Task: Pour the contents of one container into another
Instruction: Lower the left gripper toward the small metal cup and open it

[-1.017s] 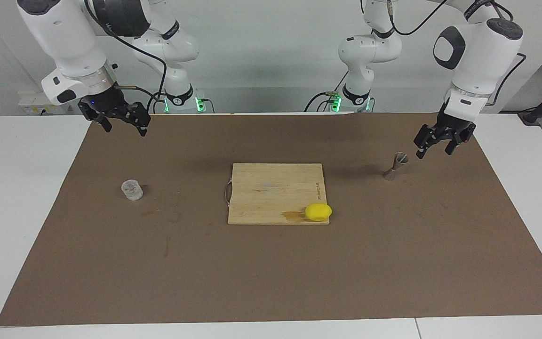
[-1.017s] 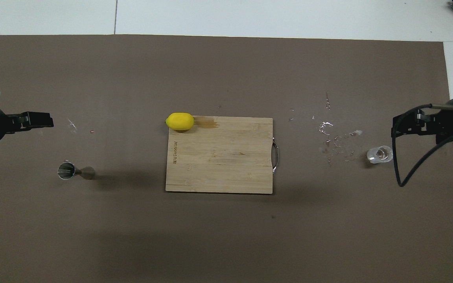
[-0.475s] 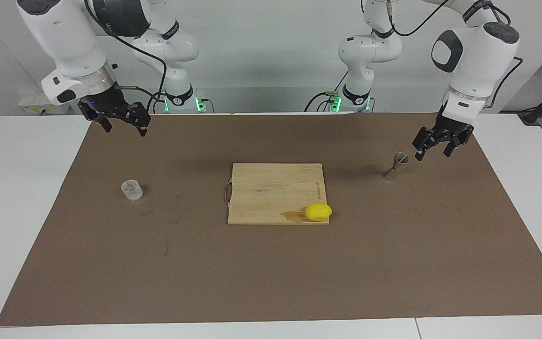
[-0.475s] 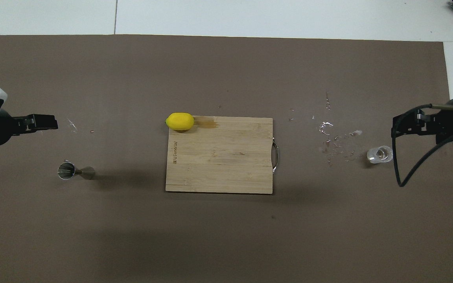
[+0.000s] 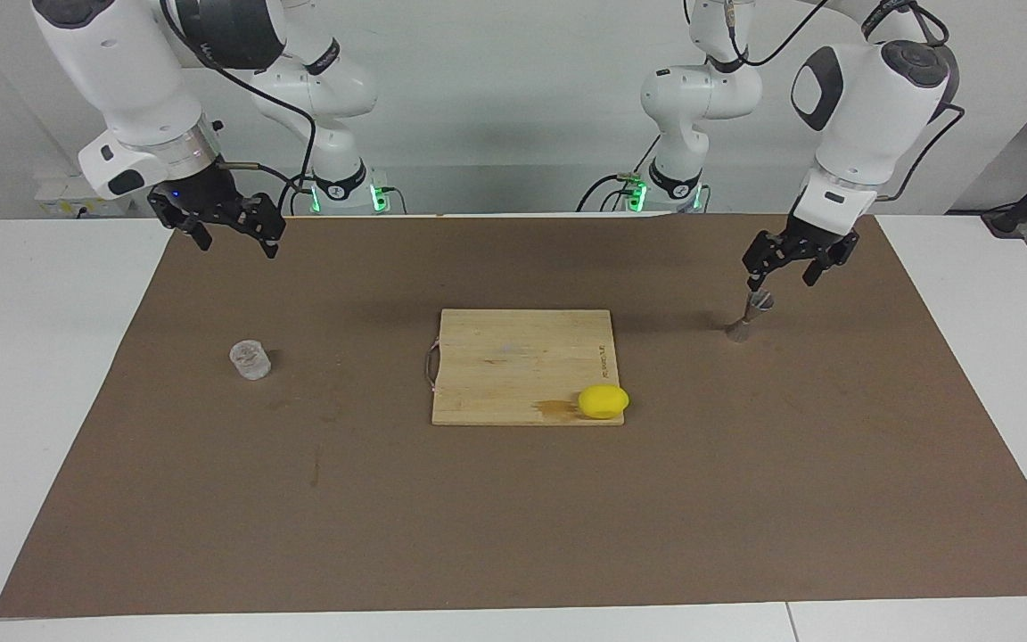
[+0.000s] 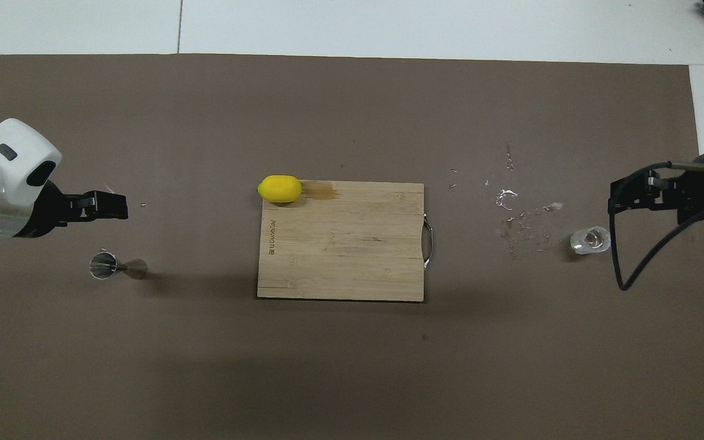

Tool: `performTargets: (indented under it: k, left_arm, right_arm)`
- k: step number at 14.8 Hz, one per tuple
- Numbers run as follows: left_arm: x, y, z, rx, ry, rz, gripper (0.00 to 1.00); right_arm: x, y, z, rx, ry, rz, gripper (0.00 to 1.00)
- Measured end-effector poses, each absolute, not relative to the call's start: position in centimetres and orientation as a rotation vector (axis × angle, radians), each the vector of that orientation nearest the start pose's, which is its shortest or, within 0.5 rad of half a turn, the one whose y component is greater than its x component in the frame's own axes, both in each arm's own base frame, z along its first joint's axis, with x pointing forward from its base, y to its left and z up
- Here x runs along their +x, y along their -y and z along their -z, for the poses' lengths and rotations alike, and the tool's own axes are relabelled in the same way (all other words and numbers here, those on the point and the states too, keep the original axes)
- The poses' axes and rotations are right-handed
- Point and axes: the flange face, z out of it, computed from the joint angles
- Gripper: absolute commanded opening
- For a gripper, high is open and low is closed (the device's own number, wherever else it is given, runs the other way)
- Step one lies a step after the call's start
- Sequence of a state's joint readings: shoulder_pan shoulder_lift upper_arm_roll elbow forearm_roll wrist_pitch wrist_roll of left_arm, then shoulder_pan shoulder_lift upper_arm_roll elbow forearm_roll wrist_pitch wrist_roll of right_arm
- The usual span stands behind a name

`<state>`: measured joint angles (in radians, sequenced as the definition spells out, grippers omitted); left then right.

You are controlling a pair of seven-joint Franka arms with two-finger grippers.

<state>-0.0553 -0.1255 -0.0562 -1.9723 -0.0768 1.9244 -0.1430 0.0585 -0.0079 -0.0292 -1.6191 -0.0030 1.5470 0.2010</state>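
The clear short cup [image 5: 250, 359] [image 6: 590, 239] stands upright on the brown mat toward the right arm's end of the table. My right gripper [image 5: 237, 241] [image 6: 619, 199] hangs open and empty in the air over the mat beside the cup, well above it. The metal hourglass jigger [image 5: 750, 314] [image 6: 110, 267] stands upright toward the left arm's end. My left gripper [image 5: 779, 270] [image 6: 113, 206] hovers open and empty over the mat just beside the jigger, well above its rim and apart from it.
A wooden cutting board [image 5: 522, 357] [image 6: 340, 238] lies mid-table with a yellow lemon [image 5: 603, 401] [image 6: 279, 189] at its corner. Spilled drops [image 6: 523, 214] dot the mat between board and cup. The brown mat [image 5: 513, 517] covers most of the white table.
My left gripper has travelled toward the middle of the table and now hangs well above the jigger and to one side of it. The right arm, cup and jigger have not moved.
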Motion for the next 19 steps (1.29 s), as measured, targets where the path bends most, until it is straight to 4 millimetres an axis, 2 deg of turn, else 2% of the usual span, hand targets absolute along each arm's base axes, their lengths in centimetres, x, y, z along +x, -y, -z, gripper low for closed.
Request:
performTargets:
  k: [2, 3, 5, 6, 7, 9, 12, 16, 19]
  left_arm:
    - [52.4, 6.3, -53.0, -3.234, 0.115, 0.064, 1.00]
    - [52.4, 5.5, -53.0, -3.254, 0.155, 0.043, 1.00]
    - [52.4, 2.8, -52.9, -3.345, 0.253, 0.008, 1.00]
    - [52.3, 1.6, -52.9, -3.390, 0.211, 0.003, 1.00]
    - [52.3, 0.8, -52.7, -3.425, 0.123, 0.013, 1.00]
    - [52.2, 0.7, -52.2, -3.510, -0.088, 0.042, 1.00]
    - [52.5, -0.1, -50.4, -3.597, -0.436, 0.107, 1.00]
    - [53.1, -3.3, -47.5, -3.559, -1.034, 0.286, 1.00]
    - [53.3, -7.0, -44.4, -3.522, -1.304, 0.417, 1.00]
  right_arm:
    - [54.8, -1.6, -60.4, -3.139, -0.270, -0.100, 1.00]
    - [54.8, -1.6, -60.4, -3.139, -0.270, -0.100, 1.00]
    - [54.8, -1.6, -60.4, -3.139, -0.270, -0.100, 1.00]
    - [54.8, -1.6, -60.4, -3.139, -0.270, -0.100, 1.00]
    - [54.8, -1.6, -60.4, -3.139, -0.270, -0.100, 1.00]
    - [54.8, -1.6, -60.4, -3.139, -0.270, -0.100, 1.00]
    - [54.8, -1.6, -60.4, -3.139, -0.270, -0.100, 1.00]
    - [54.8, -1.6, -60.4, -3.139, -0.270, -0.100, 1.00]
    - [54.8, -1.6, -60.4, -3.139, -0.270, -0.100, 1.00]
